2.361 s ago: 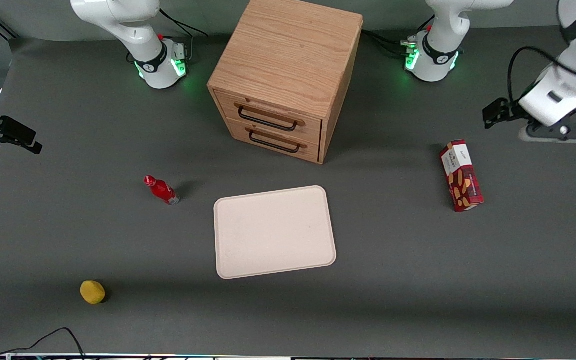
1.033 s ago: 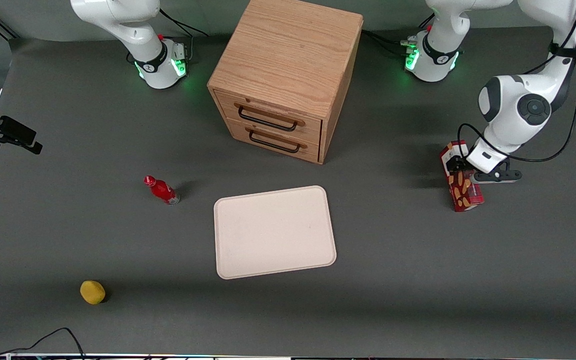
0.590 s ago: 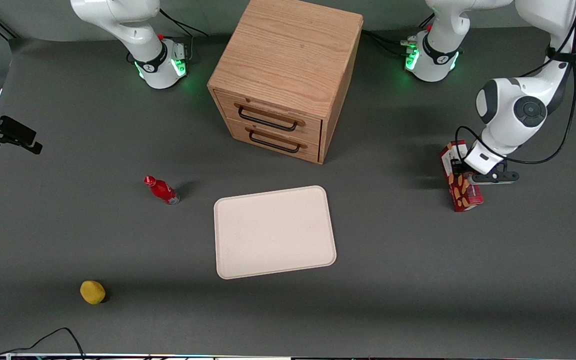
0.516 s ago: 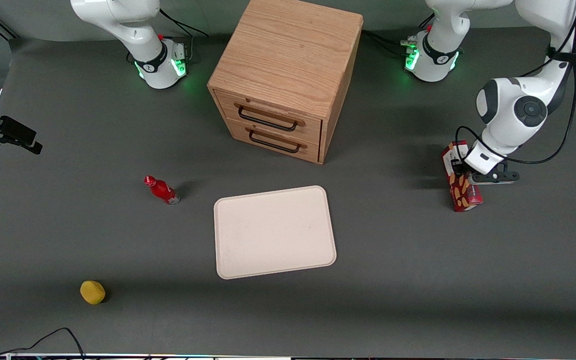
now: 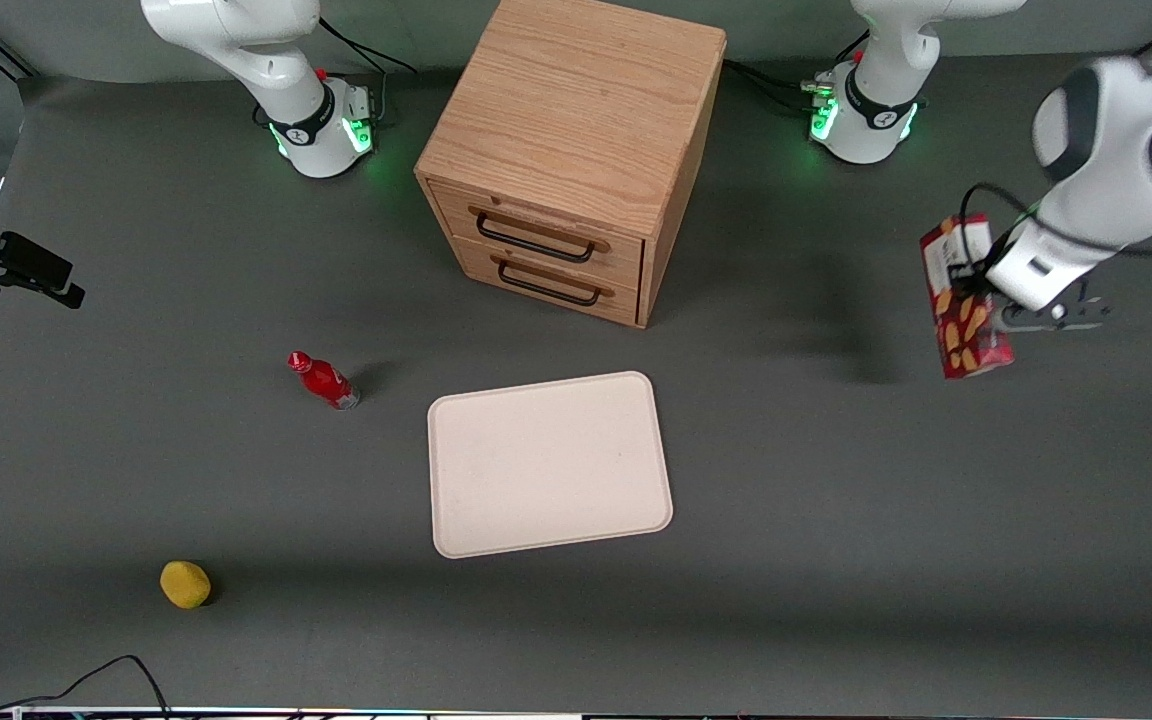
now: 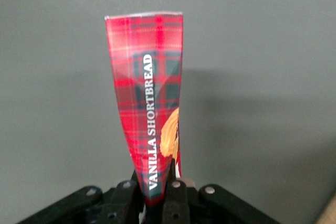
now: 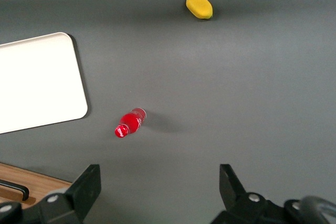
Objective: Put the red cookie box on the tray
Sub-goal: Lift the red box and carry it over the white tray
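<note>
A yellow lump [image 5: 185, 584] lies near the front camera toward the parked arm's end of the bench [image 5: 836, 560], a small red bottle [image 5: 324, 380] farther back. The tray [image 5: 548, 463] sits bare in front of the wooden drawer cabinet [image 5: 570, 150]. Toward the working arm's end, the gripper [image 5: 981, 290] has its jaws closed on the red cookie box [image 5: 964, 298], held above the bench, well apart from the tray.

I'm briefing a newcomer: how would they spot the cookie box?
Start at the wooden drawer cabinet and look toward the working arm's end of the table. There the end effector holds the red cookie box aloft: a long tartan carton, unlike the small red bottle.
</note>
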You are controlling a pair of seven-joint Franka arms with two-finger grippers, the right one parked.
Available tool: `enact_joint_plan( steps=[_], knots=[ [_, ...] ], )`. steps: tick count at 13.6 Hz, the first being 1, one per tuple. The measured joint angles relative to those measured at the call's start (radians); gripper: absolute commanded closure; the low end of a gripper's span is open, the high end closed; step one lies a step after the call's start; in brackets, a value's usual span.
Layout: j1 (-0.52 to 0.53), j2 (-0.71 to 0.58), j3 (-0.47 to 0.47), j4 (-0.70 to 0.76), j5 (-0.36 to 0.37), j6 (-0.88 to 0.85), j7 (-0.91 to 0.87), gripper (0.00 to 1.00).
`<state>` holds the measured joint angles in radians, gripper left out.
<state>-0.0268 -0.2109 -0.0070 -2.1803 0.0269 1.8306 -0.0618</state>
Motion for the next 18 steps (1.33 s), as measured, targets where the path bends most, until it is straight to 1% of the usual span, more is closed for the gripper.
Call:
enact_joint_plan(
  steps=[1,2,4,6,8,12,13,14,16,18],
  knots=[
    [-0.003,-0.019,-0.020,0.089,-0.001,-0.118,-0.014,0.83],
    [-0.006,-0.027,-0.044,0.157,-0.001,-0.194,-0.035,0.83],
    [-0.008,-0.022,-0.104,0.221,-0.002,-0.243,-0.104,0.84],
    [-0.012,0.004,-0.171,0.237,-0.029,-0.240,-0.211,0.84],
    [-0.017,0.063,-0.243,0.278,-0.068,-0.217,-0.340,0.84],
    [-0.028,0.265,-0.395,0.421,-0.079,-0.101,-0.655,0.84],
    [-0.051,0.345,-0.423,0.476,-0.077,-0.058,-0.763,0.84],
    [-0.077,0.402,-0.431,0.508,-0.065,-0.020,-0.831,0.84],
    [-0.142,0.518,-0.432,0.556,0.015,0.084,-0.996,0.84],
    [-0.197,0.651,-0.432,0.649,0.092,0.131,-1.119,0.84]
  ],
)
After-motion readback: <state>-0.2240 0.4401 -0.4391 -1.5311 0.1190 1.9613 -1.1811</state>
